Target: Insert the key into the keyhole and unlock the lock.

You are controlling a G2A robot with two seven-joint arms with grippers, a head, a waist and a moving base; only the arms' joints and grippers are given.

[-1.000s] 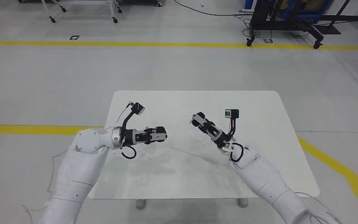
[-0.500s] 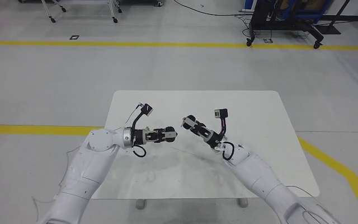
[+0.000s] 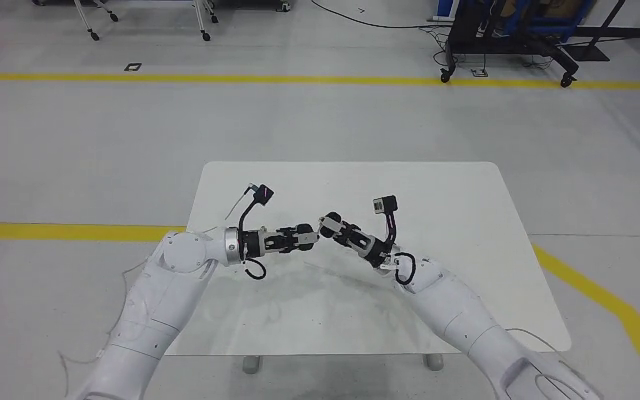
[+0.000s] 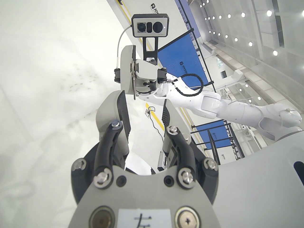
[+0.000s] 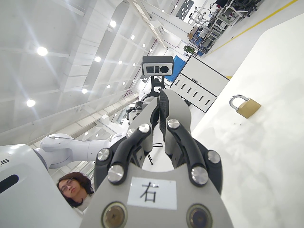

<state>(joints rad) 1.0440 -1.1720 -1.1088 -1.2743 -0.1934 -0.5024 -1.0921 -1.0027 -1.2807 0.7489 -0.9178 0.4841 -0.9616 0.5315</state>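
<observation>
Both end effectors nose to nose over mid-bench, padlock lying off to the side.
The left end effector (image 4: pixel 142 100) is open, its pads apart, and it points straight at the right end effector (image 5: pixel 162 96), which is pinched shut. I can't tell if anything sits between the right one's pads. Seen from above, their tips nearly touch over the white bench (image 3: pixel 450 200). The brass padlock (image 5: pixel 245 106) lies flat on the bench, well apart from both.

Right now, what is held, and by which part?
The left gripper holds nothing. The right gripper pinches a thin metal strip, probably the key; which part is hidden.
</observation>
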